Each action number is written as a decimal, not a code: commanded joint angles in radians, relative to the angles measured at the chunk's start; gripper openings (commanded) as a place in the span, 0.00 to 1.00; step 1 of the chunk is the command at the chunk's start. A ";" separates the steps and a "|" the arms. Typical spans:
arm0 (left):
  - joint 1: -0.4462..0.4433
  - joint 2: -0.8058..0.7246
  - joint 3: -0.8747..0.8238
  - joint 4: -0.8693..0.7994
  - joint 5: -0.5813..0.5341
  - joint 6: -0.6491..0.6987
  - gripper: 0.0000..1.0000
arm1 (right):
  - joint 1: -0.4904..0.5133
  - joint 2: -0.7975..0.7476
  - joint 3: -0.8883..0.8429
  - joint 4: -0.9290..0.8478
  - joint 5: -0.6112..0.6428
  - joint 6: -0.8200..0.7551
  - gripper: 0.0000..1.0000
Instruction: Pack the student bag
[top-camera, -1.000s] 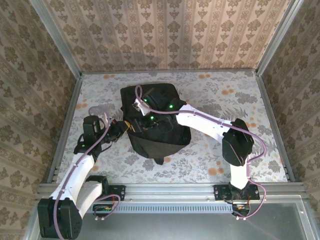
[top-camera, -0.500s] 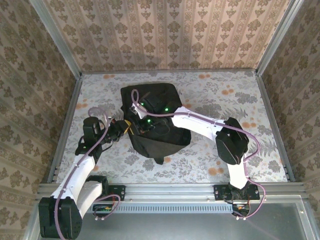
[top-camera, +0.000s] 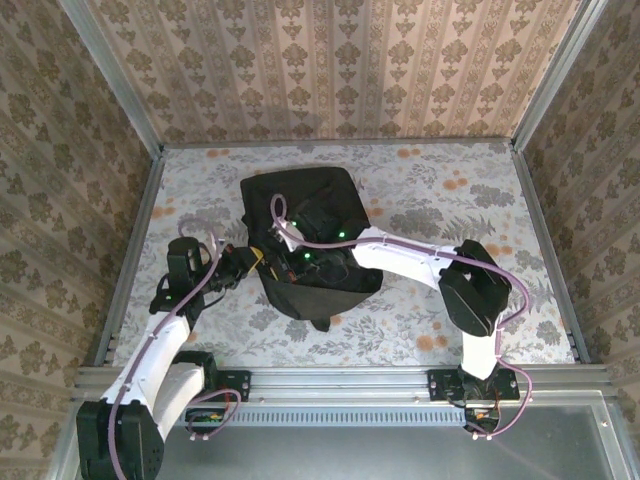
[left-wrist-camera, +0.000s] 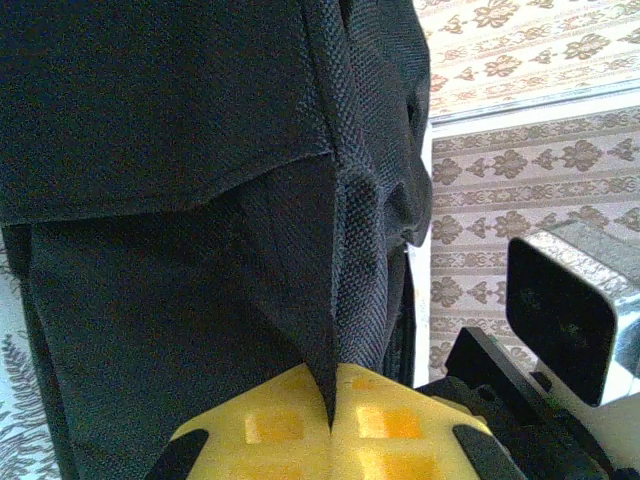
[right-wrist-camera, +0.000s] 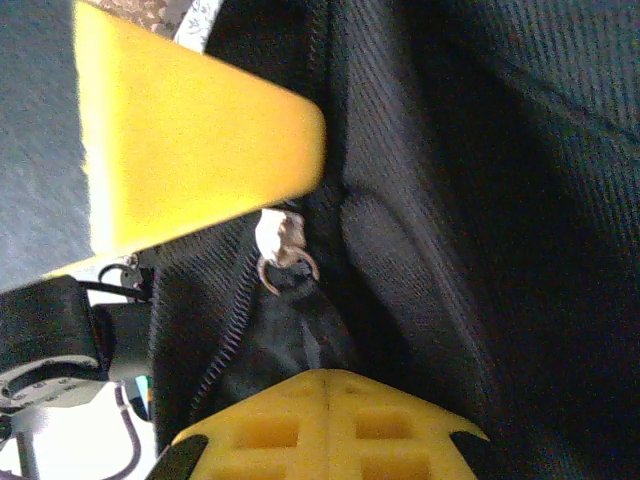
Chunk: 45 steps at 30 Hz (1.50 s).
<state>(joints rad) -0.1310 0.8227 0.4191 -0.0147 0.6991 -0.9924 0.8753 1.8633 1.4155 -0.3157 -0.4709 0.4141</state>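
Count:
- 1 student bag (top-camera: 300, 195), black
- 1 desk (top-camera: 450, 190), floral top
- 2 arms: left arm (top-camera: 160, 345) and right arm (top-camera: 410, 260)
- 2 purple cables (top-camera: 505, 290), one per arm
- 1 zipper ring (right-wrist-camera: 288, 270) on the bag
- 3 patterned walls (top-camera: 330, 60)

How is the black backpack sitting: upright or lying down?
Lying down: the student bag rests on the table, broad side facing up.

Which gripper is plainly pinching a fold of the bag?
The left gripper: a ridge of the bag runs straight into its shut jaws. The right gripper is shut beside a zipper ring, its hold unclear.
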 joint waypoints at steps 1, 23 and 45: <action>0.004 -0.048 0.033 0.085 0.004 0.061 0.00 | 0.001 -0.046 -0.059 -0.011 0.015 -0.004 0.00; 0.008 -0.037 -0.108 0.504 0.068 -0.264 0.00 | 0.190 -0.140 -0.440 0.566 0.372 -0.386 0.23; 0.001 -0.063 -0.148 0.513 0.108 -0.288 0.00 | 0.110 -0.176 -0.528 0.832 0.554 -0.519 0.12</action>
<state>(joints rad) -0.1291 0.8028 0.2459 0.3302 0.7364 -1.2652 0.9894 1.7035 0.9051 0.4763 0.0978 -0.0483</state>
